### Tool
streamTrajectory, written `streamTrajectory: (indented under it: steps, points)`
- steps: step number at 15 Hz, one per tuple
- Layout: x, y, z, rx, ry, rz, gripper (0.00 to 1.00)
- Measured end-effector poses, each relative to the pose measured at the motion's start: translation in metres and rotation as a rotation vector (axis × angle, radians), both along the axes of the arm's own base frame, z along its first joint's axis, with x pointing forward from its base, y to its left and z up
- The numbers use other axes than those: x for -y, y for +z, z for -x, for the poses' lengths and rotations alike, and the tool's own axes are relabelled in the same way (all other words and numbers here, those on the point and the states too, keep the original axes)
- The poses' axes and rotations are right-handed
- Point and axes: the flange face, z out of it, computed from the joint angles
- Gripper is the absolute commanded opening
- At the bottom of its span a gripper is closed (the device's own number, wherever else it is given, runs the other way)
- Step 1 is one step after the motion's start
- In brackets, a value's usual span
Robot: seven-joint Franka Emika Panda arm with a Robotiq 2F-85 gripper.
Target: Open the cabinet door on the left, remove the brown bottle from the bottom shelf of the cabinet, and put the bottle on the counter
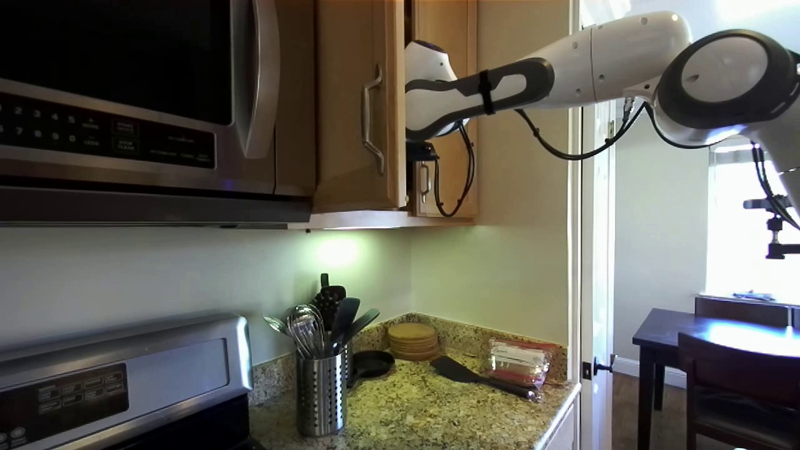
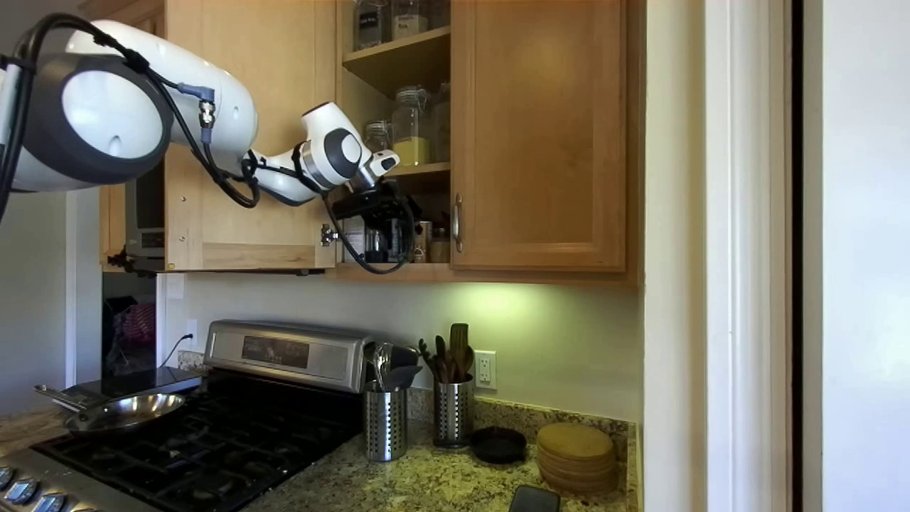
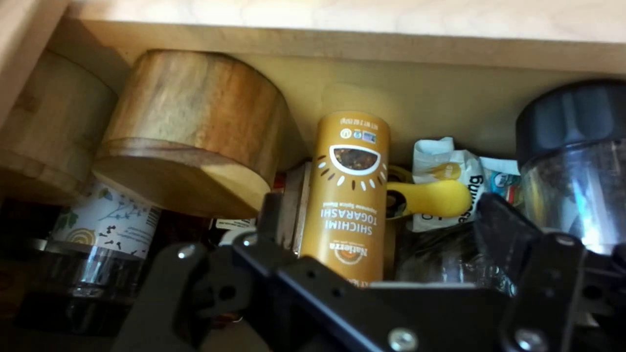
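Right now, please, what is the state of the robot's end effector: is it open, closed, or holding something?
Black two-fingered end effector: open, holding nothing; in the wrist view, the golden-brown cylindrical bottle appears between its parted jaws.

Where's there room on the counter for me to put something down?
The counter is bare between the steel utensil holder nearest the stove and the black spatula. It's crowded at the back: another utensil holder, a small black pan and a stack of tan rounds. A plastic packet sits beside the spatula too.
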Motion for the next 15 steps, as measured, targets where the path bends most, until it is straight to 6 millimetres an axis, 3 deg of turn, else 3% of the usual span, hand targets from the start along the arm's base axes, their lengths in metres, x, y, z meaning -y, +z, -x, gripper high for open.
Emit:
streamTrajectory:
  steps: [11,12,13,15]
  points:
    - [0.007,-0.004,-0.036,0.053,-0.022,-0.012,1.00]
    - [0.008,-0.005,-0.038,0.055,-0.023,-0.012,0.98]
    - [0.008,-0.006,-0.039,0.057,-0.024,-0.012,0.82]
    - [0.008,-0.007,-0.042,0.059,-0.025,-0.013,0.69]
